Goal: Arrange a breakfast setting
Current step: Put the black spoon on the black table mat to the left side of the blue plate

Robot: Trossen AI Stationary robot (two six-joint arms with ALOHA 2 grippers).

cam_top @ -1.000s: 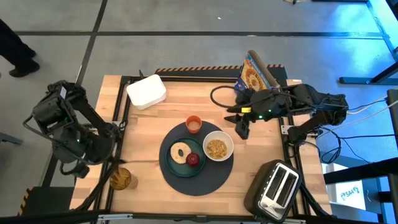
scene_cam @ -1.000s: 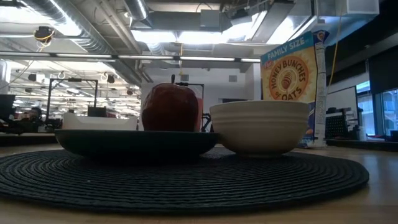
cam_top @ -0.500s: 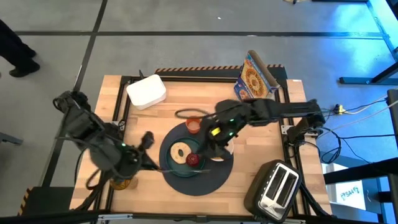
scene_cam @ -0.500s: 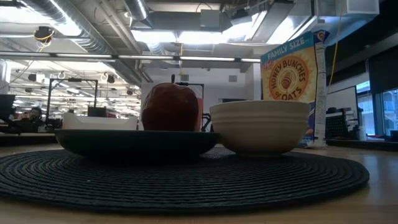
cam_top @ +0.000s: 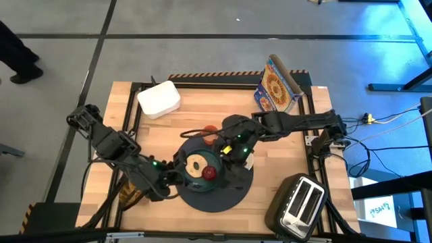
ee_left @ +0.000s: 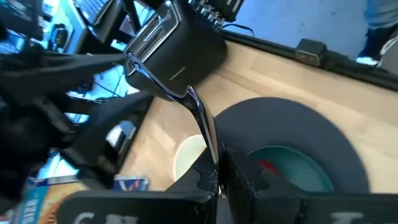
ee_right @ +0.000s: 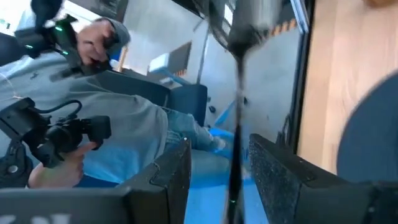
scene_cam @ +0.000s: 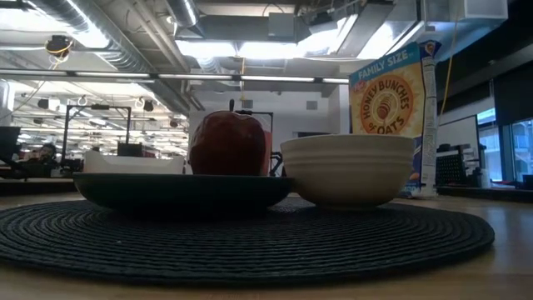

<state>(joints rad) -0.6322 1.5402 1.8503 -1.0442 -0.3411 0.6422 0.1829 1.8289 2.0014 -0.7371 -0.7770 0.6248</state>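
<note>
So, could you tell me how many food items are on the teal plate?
2: round tan bagel at left, small red apple right of it; the right arm may hide more.

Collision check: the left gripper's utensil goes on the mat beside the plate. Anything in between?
Nothing visible. The left gripper, shut on the utensil, hangs at the mat's rim beside the plate; the right gripper is across it.
</note>
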